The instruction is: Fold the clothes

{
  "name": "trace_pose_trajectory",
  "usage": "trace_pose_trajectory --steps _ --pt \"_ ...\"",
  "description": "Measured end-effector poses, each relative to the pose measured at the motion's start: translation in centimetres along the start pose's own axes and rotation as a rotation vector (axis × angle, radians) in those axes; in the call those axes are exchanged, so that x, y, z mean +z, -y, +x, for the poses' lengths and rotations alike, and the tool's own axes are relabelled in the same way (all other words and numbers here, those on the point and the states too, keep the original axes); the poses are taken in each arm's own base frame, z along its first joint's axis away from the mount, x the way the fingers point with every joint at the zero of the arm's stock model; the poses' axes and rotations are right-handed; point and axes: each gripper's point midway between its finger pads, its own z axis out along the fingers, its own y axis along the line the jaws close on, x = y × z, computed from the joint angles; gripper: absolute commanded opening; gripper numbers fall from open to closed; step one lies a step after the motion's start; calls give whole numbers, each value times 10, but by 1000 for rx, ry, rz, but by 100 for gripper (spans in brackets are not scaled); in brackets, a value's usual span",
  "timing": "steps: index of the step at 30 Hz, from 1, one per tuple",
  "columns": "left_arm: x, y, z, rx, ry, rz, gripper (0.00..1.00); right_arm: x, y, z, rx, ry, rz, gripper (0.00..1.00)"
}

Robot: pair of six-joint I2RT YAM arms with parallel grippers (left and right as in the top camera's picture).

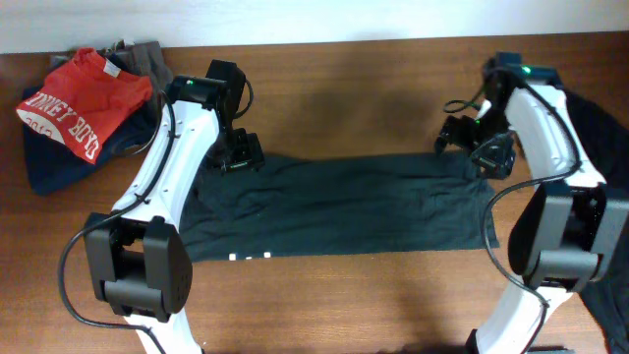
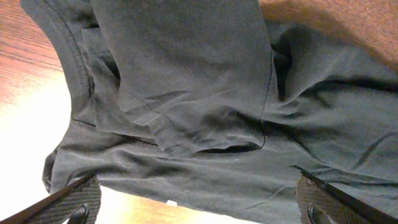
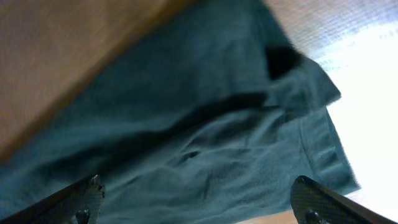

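Lying at centre, the black fabric T-shirt (image 1: 344, 211) forms a long folded band; left gripper (image 1: 241, 152) at ten o'clock, right gripper (image 1: 460, 133) at two, both released, empty; next probably calls for pinching an end, folding crosswise.

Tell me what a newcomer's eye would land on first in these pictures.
A black T-shirt, folded into a long band, stretches across the middle of the wooden table. The left fingers and right fingers hang open over its two ends, gripping nothing. At the table's far left corner, a red garment with white lettering tops a heap of darker clothes.
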Motion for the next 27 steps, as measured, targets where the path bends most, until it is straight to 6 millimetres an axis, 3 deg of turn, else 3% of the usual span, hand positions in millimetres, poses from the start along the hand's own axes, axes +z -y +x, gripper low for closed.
trace_pose_trajectory --steps 6,9,11,27 --pt "0 0 0 0 0 0 99 -3 16 -13 241 -5 -57 98" --pt "0 0 -1 0 2 1 99 -3 14 -13 294 -10 -64 88" --pt "0 0 -1 0 2 1 99 -2 13 -13 329 -15 -67 87" --pt "0 0 0 0 0 0 99 45 42 1 556 -64 70 85"
